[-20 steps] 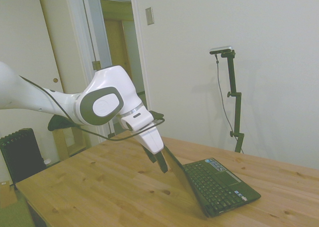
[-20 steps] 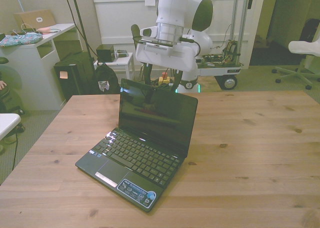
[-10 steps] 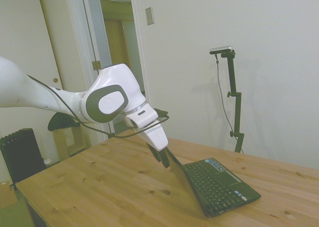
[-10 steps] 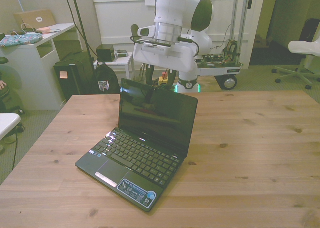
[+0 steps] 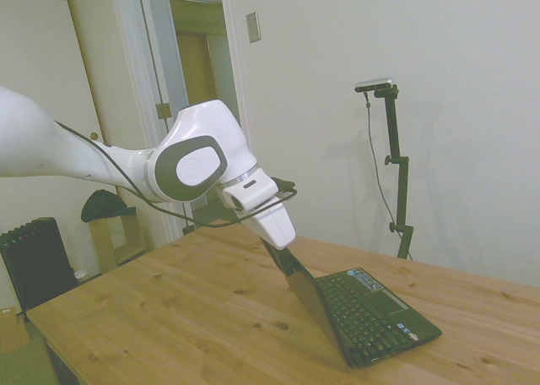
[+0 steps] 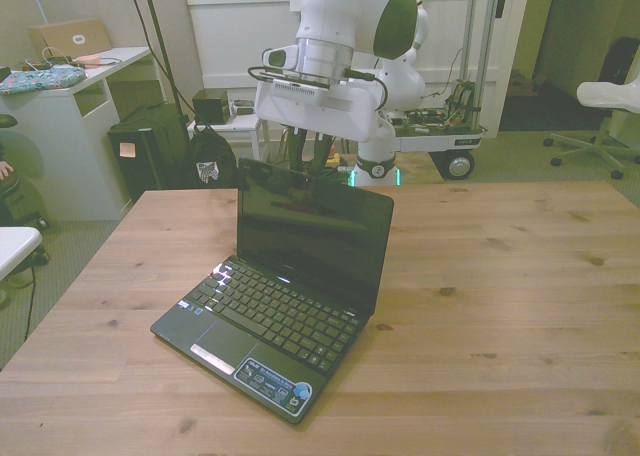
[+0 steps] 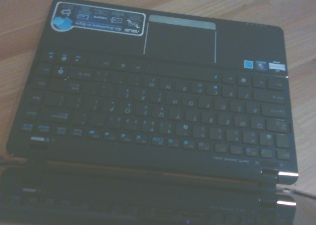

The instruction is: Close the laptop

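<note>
The laptop (image 6: 300, 238) stands open on the wooden table (image 6: 500, 276), left of the middle in the front view, with its dark screen upright and leaning slightly back. From the side, the laptop (image 5: 364, 314) shows its lid rising to the left. My gripper (image 5: 285, 257) sits at the lid's top edge, touching or just short of it. The gripper (image 6: 312, 164) hangs just behind that edge, and its dark fingers look partly closed. The wrist view looks down on the laptop keyboard (image 7: 148, 104) and the hinge.
Bare tabletop lies to the front view's right of the laptop. Beyond the table are a white desk (image 6: 90, 86), a black bag (image 6: 212, 161), a wheeled cart (image 6: 445, 136) and an office chair (image 6: 610, 101). A black radiator (image 5: 35, 262) stands by the doorway.
The arm has risen and swung forward, bringing the gripper from behind the lid's back up to its top edge. The lid's angle looks unchanged.
</note>
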`<action>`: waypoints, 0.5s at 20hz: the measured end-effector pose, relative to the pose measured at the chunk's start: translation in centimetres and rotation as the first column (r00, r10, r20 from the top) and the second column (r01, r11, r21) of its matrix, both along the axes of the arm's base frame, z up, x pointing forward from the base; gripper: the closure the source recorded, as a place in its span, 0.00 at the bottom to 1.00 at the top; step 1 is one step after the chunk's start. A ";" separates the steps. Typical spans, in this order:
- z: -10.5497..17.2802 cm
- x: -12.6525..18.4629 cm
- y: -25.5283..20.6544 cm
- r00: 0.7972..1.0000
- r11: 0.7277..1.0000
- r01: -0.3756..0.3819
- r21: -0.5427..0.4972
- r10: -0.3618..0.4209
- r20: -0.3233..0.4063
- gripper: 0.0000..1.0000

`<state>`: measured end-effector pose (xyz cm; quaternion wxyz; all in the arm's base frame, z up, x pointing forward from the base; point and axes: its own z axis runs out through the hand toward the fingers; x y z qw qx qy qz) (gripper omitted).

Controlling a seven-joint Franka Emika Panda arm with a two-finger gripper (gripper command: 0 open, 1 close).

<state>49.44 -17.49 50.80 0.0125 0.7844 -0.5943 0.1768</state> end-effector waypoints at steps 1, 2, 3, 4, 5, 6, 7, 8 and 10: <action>0.0 0.2 -0.7 1.000 1.000 0.010 0.000 -0.010 0.001 1.00; 0.1 0.4 -1.5 1.000 1.000 0.020 0.000 -0.020 0.001 1.00; 0.0 0.7 -2.3 1.000 1.000 0.029 -0.001 -0.029 0.000 1.00; -0.1 1.0 -3.1 0.999 0.999 0.037 -0.002 -0.037 -0.003 1.00; -0.3 1.4 -4.0 0.999 0.999 0.042 -0.004 -0.042 -0.008 1.00; -0.6 1.8 -5.0 0.999 0.999 0.047 -0.007 -0.047 -0.014 1.00; -1.0 2.2 -6.0 0.998 0.999 0.053 -0.011 -0.053 -0.020 1.00; -1.3 2.7 -7.0 0.998 0.998 0.056 -0.015 -0.056 -0.026 1.00; -1.9 3.9 -8.9 0.997 0.998 0.062 -0.020 -0.063 -0.034 1.00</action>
